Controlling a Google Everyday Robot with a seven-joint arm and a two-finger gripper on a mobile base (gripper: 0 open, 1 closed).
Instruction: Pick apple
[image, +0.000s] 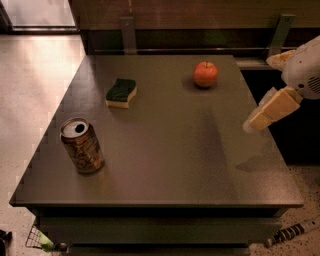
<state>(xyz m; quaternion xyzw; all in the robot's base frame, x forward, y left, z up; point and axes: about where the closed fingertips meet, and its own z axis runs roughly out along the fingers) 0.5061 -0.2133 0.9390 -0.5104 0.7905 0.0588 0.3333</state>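
The apple is small, round and red-orange with a short dark stem. It stands upright on the far right part of the dark table. My gripper comes in from the right edge of the view, over the table's right edge, to the right of the apple and nearer the front. It is apart from the apple and holds nothing. Its two cream fingers are spread apart, so it is open.
A soda can stands near the table's front left. A green and yellow sponge lies at the far left centre. A dark wall with metal brackets runs behind the table. A light floor is on the left.
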